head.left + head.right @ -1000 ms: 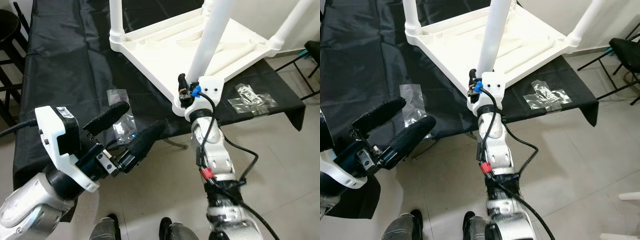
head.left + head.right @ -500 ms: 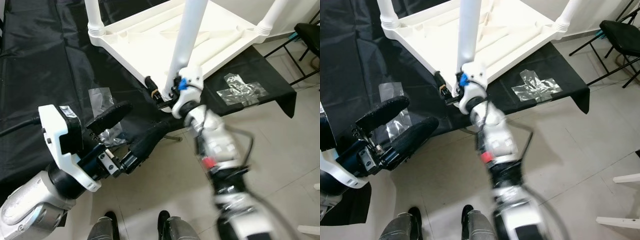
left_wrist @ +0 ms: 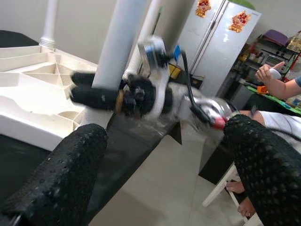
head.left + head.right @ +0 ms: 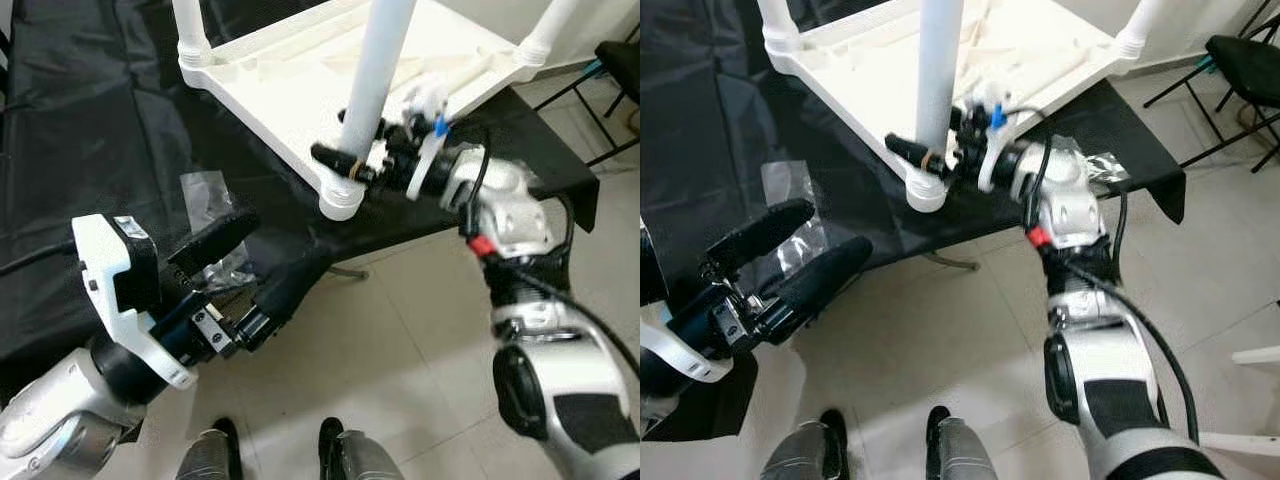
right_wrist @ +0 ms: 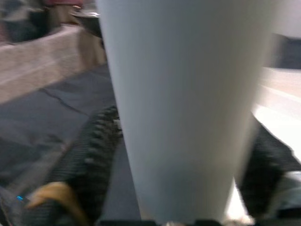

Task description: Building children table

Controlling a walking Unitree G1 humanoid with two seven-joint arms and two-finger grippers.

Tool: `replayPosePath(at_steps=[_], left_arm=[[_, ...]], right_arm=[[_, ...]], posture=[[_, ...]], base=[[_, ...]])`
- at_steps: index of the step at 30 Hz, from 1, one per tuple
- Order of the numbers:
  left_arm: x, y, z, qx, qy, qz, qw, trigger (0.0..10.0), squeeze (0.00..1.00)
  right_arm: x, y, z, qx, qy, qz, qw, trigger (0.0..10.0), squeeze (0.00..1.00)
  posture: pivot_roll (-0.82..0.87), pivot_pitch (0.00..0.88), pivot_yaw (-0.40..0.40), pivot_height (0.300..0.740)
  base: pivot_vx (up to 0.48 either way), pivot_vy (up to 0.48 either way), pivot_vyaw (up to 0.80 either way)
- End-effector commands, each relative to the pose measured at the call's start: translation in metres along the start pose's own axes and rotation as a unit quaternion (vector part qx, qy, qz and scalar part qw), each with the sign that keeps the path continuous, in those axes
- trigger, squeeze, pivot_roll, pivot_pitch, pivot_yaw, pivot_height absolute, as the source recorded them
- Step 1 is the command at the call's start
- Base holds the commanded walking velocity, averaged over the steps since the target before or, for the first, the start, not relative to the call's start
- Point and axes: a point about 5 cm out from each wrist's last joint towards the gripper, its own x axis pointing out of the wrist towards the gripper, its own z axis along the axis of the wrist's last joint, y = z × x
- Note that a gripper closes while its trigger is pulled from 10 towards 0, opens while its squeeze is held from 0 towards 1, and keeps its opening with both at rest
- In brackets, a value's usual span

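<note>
An upturned white table (image 4: 870, 75) lies on a black cloth (image 4: 730, 130), legs up. The right gripper (image 4: 930, 160) reaches in from the right and clasps the near leg (image 4: 938, 70) just above its socket (fingers either side). The left gripper (image 4: 790, 255) hovers with fingers apart at near left, over clear plastic bags (image 4: 790, 215).

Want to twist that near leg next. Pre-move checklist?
1. Right gripper around the near table leg, a finger on each side: ok.
2. Firm grip on it: cannot tell, wrist view blurred.
3. Leg seated in corner socket: cannot tell.
4. Left gripper open, off the upturned tabletop: ok.
5. Plastic bag away from the leg: ok.
</note>
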Motion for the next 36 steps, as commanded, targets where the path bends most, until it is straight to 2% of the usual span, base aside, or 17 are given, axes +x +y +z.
replayPosePath(at_steps=[1, 11, 16, 17, 18, 19, 20, 21, 22, 25, 26, 31, 32, 33, 34, 35, 36], left_arm=[[-0.002, -0.007, 0.001, -0.003, 0.009, -0.013, 1.0, 10.0, 0.0], [-0.003, -0.007, 0.001, -0.003, 0.01, -0.014, 1.0, 10.0, 0.0], [-0.002, -0.007, 0.0, -0.006, 0.009, -0.013, 1.0, 10.0, 0.0], [-0.002, -0.007, -0.001, -0.008, 0.009, -0.013, 1.0, 10.0, 0.0], [-0.002, -0.008, -0.001, -0.009, 0.008, -0.012, 1.0, 10.0, 0.0], [-0.002, -0.008, -0.001, -0.009, 0.008, -0.012, 1.0, 10.0, 0.0], [-0.001, -0.007, -0.002, -0.009, 0.007, -0.012, 1.0, 10.0, 0.0], [-0.001, -0.007, -0.002, -0.009, 0.007, -0.012, 1.0, 10.0, 0.0], [0.0, -0.007, -0.002, -0.009, 0.005, -0.012, 1.0, 10.0, 0.0], [0.002, -0.006, -0.002, -0.009, 0.003, -0.015, 1.0, 10.0, 0.0], [0.005, -0.004, -0.003, -0.012, 0.003, -0.026, 1.0, 10.0, 0.0], [0.007, -0.002, -0.003, -0.012, 0.001, -0.033, 0.999, 10.0, 0.0], [0.007, -0.001, -0.002, -0.012, 0.0, -0.033, 0.999, 10.0, 0.0], [0.007, 0.0, -0.002, -0.01, -0.002, -0.033, 0.999, 10.0, 0.0], [0.007, 0.0, -0.002, -0.01, -0.002, -0.033, 0.999, 10.0, 0.0], [0.008, 0.0, -0.002, -0.01, -0.004, -0.034, 0.999, 10.0, 0.0], [0.009, 0.0, -0.002, -0.01, -0.004, -0.034, 0.999, 10.0, 0.0]], right_arm=[[-0.001, 0.002, -0.004, 0.003, 0.008, 0.035, 0.999, 0.0, 0.0], [-0.007, 0.003, -0.006, -0.025, 0.038, 0.075, 0.996, 0.0, 0.0], [-0.009, 0.006, -0.015, -0.034, 0.049, 0.012, 0.998, 0.0, 0.0], [-0.006, 0.019, -0.03, -0.029, 0.054, -0.046, 0.997, 0.0, 0.0], [-0.001, 0.038, -0.049, -0.011, 0.059, -0.137, 0.989, 0.0, 0.0], [-0.001, 0.038, -0.049, -0.011, 0.059, -0.137, 0.989, 0.0, 0.0], [0.0, 0.062, -0.07, 0.004, 0.076, -0.246, 0.966, 0.0, 0.0], [0.0, 0.062, -0.07, 0.004, 0.076, -0.246, 0.966, 0.0, 0.0], [-0.003, 0.077, -0.079, 0.012, 0.086, -0.322, 0.943, 0.0, 0.0], [0.004, 0.088, -0.085, 0.022, 0.09, -0.377, 0.921, 0.0, 0.0], [0.034, 0.093, -0.087, 0.059, 0.088, -0.415, 0.904, 0.0, 0.0], [0.054, 0.095, -0.077, 0.07, 0.075, -0.413, 0.905, 0.0, 0.0], [0.056, 0.097, -0.074, 0.07, 0.073, -0.411, 0.906, 5.7, 0.0], [0.056, 0.098, -0.069, 0.073, 0.061, -0.394, 0.914, 10.0, 0.0], [0.056, 0.098, -0.069, 0.073, 0.061, -0.394, 0.914, 10.0, 0.0], [0.051, 0.101, -0.058, 0.081, 0.037, -0.363, 0.927, 10.0, 0.26], [0.049, 0.101, -0.053, 0.083, 0.024, -0.345, 0.935, 10.0, 1.0]], posture=[[0.14, 0.392, -0.098, 0.74], [0.12, 0.387, -0.106, 0.74], [0.11, 0.385, -0.111, 0.74], [0.1, 0.382, -0.113, 0.74], [0.1, 0.382, -0.113, 0.74], [0.1, 0.382, -0.113, 0.74], [0.11, 0.367, -0.117, 0.74], [0.11, 0.367, -0.117, 0.74], [0.11, 0.367, -0.117, 0.74], [0.11, 0.359, -0.097, 0.74], [0.1, 0.336, -0.089, 0.74], [0.09, 0.329, -0.08, 0.74], [0.09, 0.329, -0.08, 0.74], [0.07, 0.334, -0.077, 0.74], [0.07, 0.334, -0.077, 0.74], [0.07, 0.336, -0.076, 0.74], [0.07, 0.336, -0.076, 0.74]], base=[[0.0, 0.0, 0.0], [0.0, 0.0, 0.0], [0.0, 0.0, 0.0], [0.0, 0.0, 0.0], [0.0, 0.0, 0.0], [0.0, 0.0, 0.0], [0.0, 0.0, 0.0], [0.0, 0.0, 0.0], [0.0, 0.0, 0.0], [0.0, 0.0, 0.0], [0.0, 0.0, 0.0], [0.0, 0.0, 0.0], [0.0, 0.0, 0.0], [0.0, 0.0, 0.0], [0.0, 0.0, 0.0], [0.0, 0.0, 0.0], [0.0, 0.0, 0.0]])
